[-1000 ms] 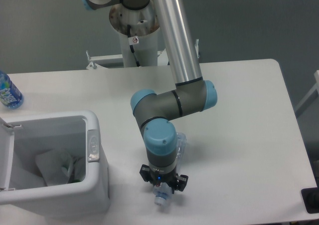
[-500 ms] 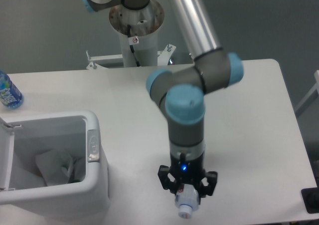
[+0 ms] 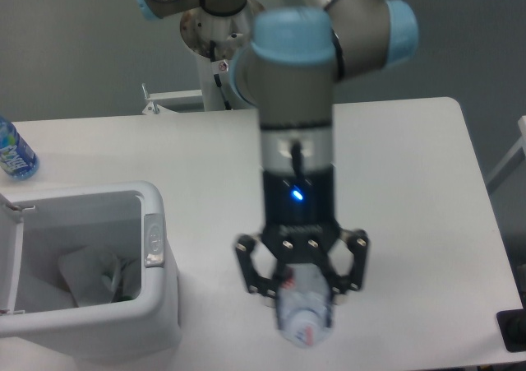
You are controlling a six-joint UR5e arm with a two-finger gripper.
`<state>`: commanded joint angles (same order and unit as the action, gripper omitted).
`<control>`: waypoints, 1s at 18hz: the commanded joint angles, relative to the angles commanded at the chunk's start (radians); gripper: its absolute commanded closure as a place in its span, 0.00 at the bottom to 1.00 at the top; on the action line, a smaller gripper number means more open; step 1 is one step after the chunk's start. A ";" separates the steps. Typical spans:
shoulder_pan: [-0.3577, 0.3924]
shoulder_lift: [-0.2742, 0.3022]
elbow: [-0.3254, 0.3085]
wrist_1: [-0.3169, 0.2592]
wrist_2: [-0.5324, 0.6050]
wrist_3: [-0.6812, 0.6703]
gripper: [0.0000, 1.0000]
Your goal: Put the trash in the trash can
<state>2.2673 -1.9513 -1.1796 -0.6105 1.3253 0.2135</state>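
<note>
My gripper (image 3: 302, 293) hangs high over the table's front middle, close to the camera, and is shut on the crushed clear plastic bottle (image 3: 302, 320), whose red-lettered white label faces up. The bottle sticks out below the fingers. The trash can (image 3: 156, 301), a large white bin with a grey latch tab (image 3: 154, 241), stands at the front left, well left of my gripper. Inside it lies a crumpled whitish wrapper (image 3: 86, 276).
An upright bottle with a blue label (image 3: 14, 150) stands at the table's far left edge. The bin's open lid (image 3: 10, 256) hangs on its left side. The arm's base column (image 3: 222, 58) rises behind the table. A dark object (image 3: 514, 330) sits off the right front corner.
My gripper has lifted the crushed bottle off the table, rising toward the camera and shifting slightly right. The arm's wrist has tilted far off upright above it.
</note>
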 joint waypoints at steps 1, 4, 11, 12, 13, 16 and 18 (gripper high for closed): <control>-0.017 0.005 0.003 0.000 -0.003 -0.011 0.44; -0.124 0.002 0.014 0.000 0.002 -0.017 0.44; -0.262 -0.003 -0.015 -0.003 0.006 -0.049 0.44; -0.270 -0.008 -0.031 -0.003 0.006 -0.049 0.42; -0.275 -0.014 -0.046 -0.002 0.005 -0.049 0.30; -0.276 -0.009 -0.067 -0.003 0.003 -0.049 0.00; -0.264 0.000 -0.068 -0.003 0.011 -0.075 0.00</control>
<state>2.0033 -1.9513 -1.2471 -0.6136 1.3360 0.1382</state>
